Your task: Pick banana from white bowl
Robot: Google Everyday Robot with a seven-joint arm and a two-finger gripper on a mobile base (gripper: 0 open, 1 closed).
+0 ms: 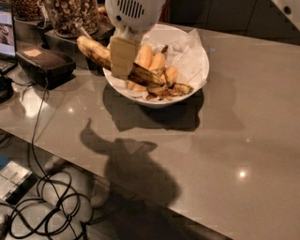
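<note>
The white bowl, lined with crumpled white paper, stands on the grey table near its far left. My gripper hangs over the bowl's left rim and is shut on the banana. The banana is long, dull yellow and streaked brown, with a dark right end. It is held tilted above the bowl, its left end sticking out past the rim and its dark end over the bowl's middle. A tan finger pad covers the banana's middle. Several smooth orange-yellow fruit pieces and dark peel scraps lie in the bowl.
A glass jar of nuts stands behind the bowl at the left. A black box sits on the table's left end, beside a laptop screen. Cables lie on the floor below the table's near edge.
</note>
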